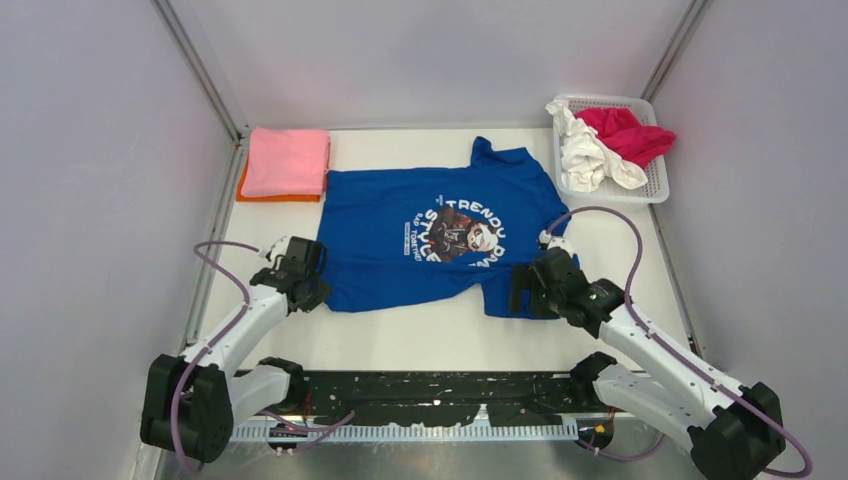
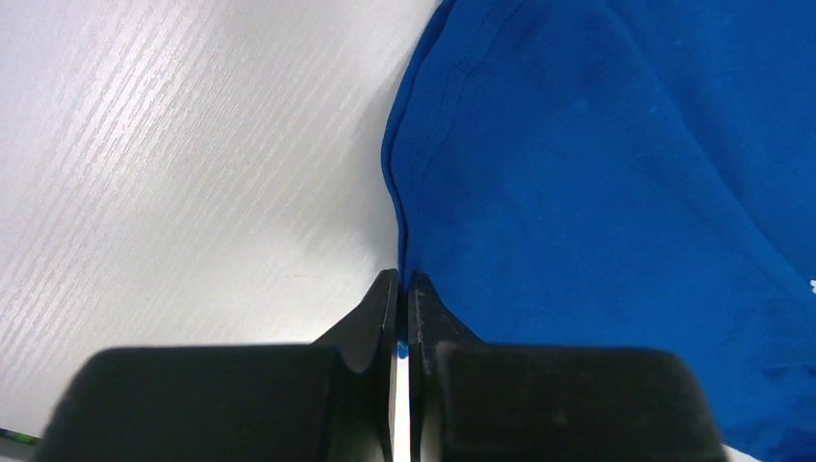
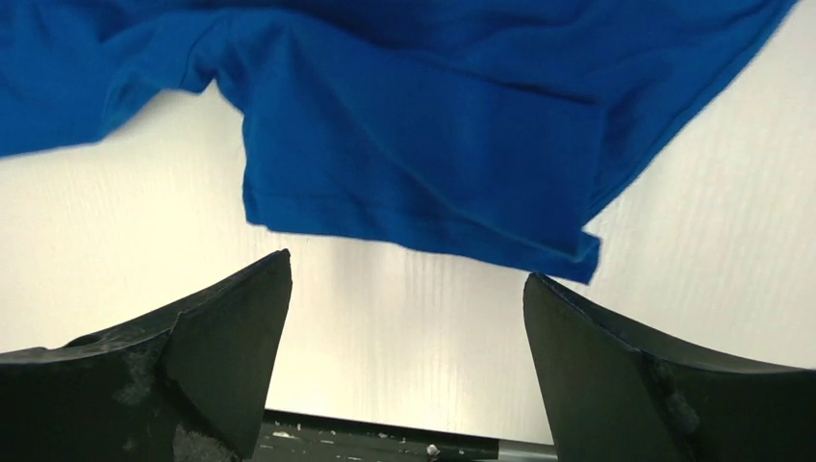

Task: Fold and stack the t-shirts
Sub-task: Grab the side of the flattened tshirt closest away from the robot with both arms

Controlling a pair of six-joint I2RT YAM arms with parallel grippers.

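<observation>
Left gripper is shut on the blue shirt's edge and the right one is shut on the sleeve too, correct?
Not quite. The left gripper is shut on the blue t-shirt, but the right gripper stands wide open short of the sleeve, as the right wrist view shows.

- Blue t-shirt (image 1: 400, 235) spread flat, print up.
- Folded pink shirt (image 1: 286, 160) on orange shirt (image 1: 278, 198), far left.
- White shirt (image 1: 585, 158) and crimson shirt (image 1: 627, 132) in basket (image 1: 657, 172), far right.

orange t-shirt (image 1: 244, 190) mostly hidden under pink t-shirt (image 1: 286, 160), blue t-shirt (image 1: 400, 240) small lettering unreadable
</observation>
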